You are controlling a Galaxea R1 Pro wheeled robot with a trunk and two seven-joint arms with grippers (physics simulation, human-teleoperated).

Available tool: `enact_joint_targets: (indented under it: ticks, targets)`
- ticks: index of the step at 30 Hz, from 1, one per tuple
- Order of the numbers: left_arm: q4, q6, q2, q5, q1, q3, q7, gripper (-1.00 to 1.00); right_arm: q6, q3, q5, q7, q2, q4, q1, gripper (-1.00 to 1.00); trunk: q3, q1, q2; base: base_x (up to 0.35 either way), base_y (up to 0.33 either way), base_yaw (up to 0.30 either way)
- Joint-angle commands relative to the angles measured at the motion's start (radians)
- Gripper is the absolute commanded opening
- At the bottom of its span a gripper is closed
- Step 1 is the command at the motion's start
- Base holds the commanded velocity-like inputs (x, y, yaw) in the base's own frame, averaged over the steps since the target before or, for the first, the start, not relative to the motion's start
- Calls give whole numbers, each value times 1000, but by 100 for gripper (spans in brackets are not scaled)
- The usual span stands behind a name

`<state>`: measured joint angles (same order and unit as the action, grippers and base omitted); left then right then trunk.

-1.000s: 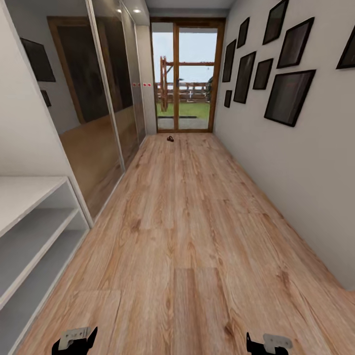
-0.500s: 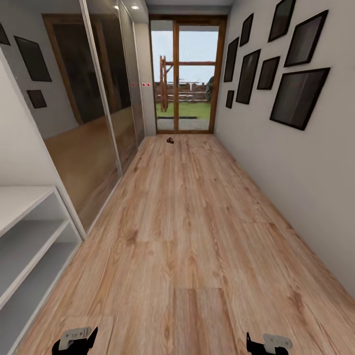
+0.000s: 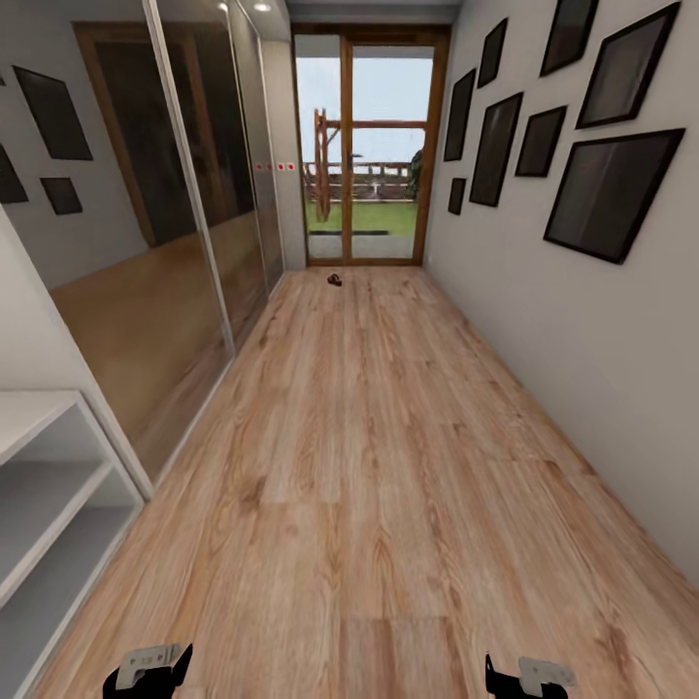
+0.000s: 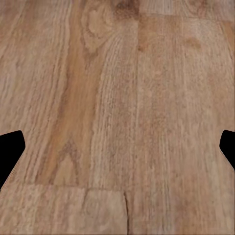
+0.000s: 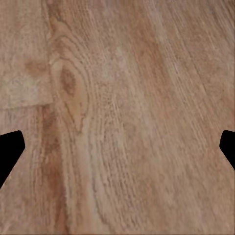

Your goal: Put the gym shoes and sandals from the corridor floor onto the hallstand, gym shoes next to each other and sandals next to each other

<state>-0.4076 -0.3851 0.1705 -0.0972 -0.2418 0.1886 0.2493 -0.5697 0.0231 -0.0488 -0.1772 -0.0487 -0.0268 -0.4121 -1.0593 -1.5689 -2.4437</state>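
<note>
A small dark brown shape (image 3: pixel 334 280), seemingly a sandal or both sandals, lies on the corridor floor (image 3: pixel 369 437) far ahead, just before the glass door. It is too small to make out in detail. The gym shoes are out of view. My left gripper (image 3: pixel 148 670) and right gripper (image 3: pixel 526 676) hang low at the head view's bottom edge. In the left wrist view the left gripper (image 4: pixel 117 147) is open over bare wood planks. The right gripper (image 5: pixel 117 147) is likewise open over bare planks.
The hallstand, a plain whitish open-shelf unit (image 3: pixel 44 485), stands close on the left, followed by mirrored sliding doors (image 3: pixel 184 243). The right wall (image 3: pixel 582 330) carries several dark picture frames. A wood-framed glass door (image 3: pixel 369 146) closes the corridor's far end.
The whole view has shifted: the camera has advanced along the corridor, so the shelf unit sits further left and lower. Both grippers keep their place in the picture.
</note>
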Motion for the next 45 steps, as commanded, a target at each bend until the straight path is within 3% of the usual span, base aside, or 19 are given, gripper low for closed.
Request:
enact_joint_targets:
  ticks: [1,45]
  targets:
    - [1,0,0,-10,-1,3,10,100,-4,1,-5,2,0,1,-1,100,-1,0,0,339,0,0]
    - [1,0,-6,-10,-1,3,10,100,-4,1,-5,2,0,1,-1,100,-1,0,0,339,0,0]
